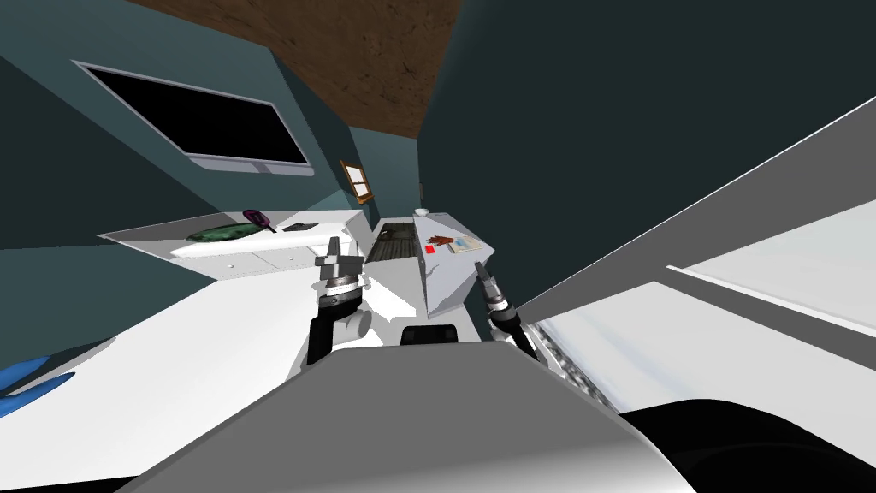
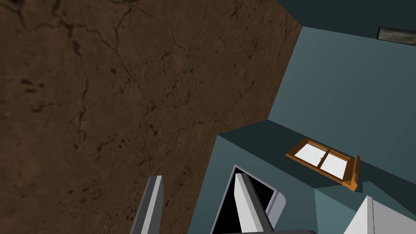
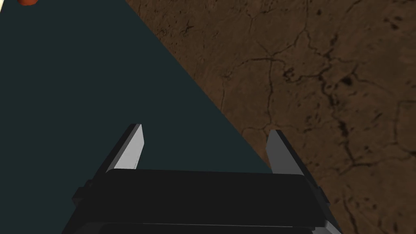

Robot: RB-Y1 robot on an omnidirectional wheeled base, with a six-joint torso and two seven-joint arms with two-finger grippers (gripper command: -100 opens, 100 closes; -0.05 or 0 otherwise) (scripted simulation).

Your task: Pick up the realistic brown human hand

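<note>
The small brown human-shaped hand (image 1: 441,240) lies flat on the narrow white surface (image 1: 438,227) just above the middle of the head view. A little red card (image 1: 430,249) sits just beside it on the near side, and a pale sheet (image 1: 466,245) lies to its right.

I judge the step in hand to be the reach, since neither tool is at the hand yet. My right tool (image 1: 482,270) is the nearer one, below the hand in the frame and slightly right of it. Its blades point upward, and its fingers (image 3: 132,148) stand wide apart with nothing between them.

To do this well I would roll that wrist over so the blades face down at the surface. Then I would come in from above and straddle the palm rather than the thin digits, staying off the red card. The hand looks low and flat, so the blades probably need to go nearly to the surface before closing gently.

My left tool (image 1: 332,254) is raised left of centre with its blades up. Its fingers (image 2: 152,203) are also spread wide and empty.
</note>
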